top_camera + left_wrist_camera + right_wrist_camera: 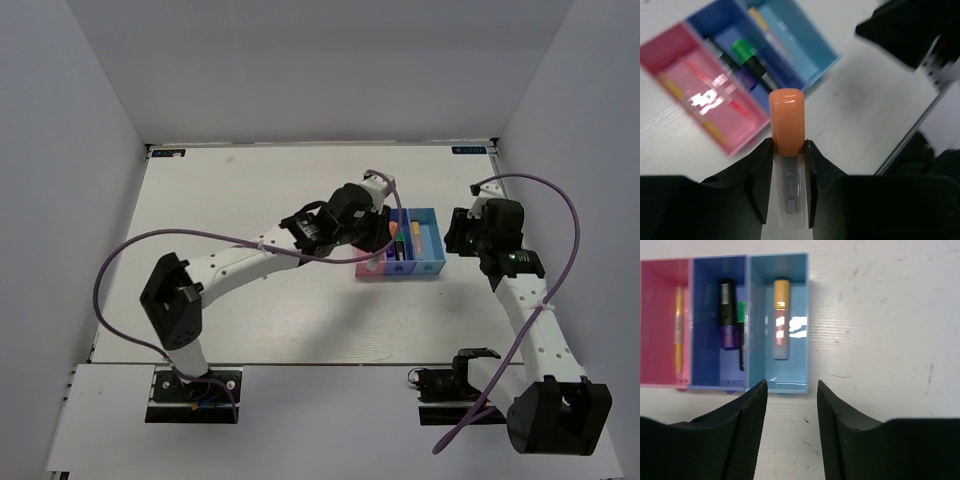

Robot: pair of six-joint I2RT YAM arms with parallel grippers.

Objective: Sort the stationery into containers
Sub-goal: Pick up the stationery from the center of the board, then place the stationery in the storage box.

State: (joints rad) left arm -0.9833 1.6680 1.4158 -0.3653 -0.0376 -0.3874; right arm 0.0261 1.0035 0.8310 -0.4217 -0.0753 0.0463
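My left gripper (788, 145) is shut on the grey-orange marker (786, 117), orange cap forward, held above the table just beside the joined bins. In the top view this gripper (378, 232) hovers over their left end. The pink bin (660, 315) holds a yellow stick (678, 330) and a pink stick (715, 87). The blue bin (707, 340) holds black markers with a purple cap (728, 335) and a green cap (741, 312). The cyan bin (790, 375) holds the orange-pink highlighter (781, 320). My right gripper (791, 390) (455, 232) is open and empty, just right of the bins.
The bins (432, 262) sit right of the table's centre. White walls enclose the table on the left, back and right. The left arm's purple cable (130, 250) loops over the left half; the right arm's cable (570, 215) arcs near the right wall.
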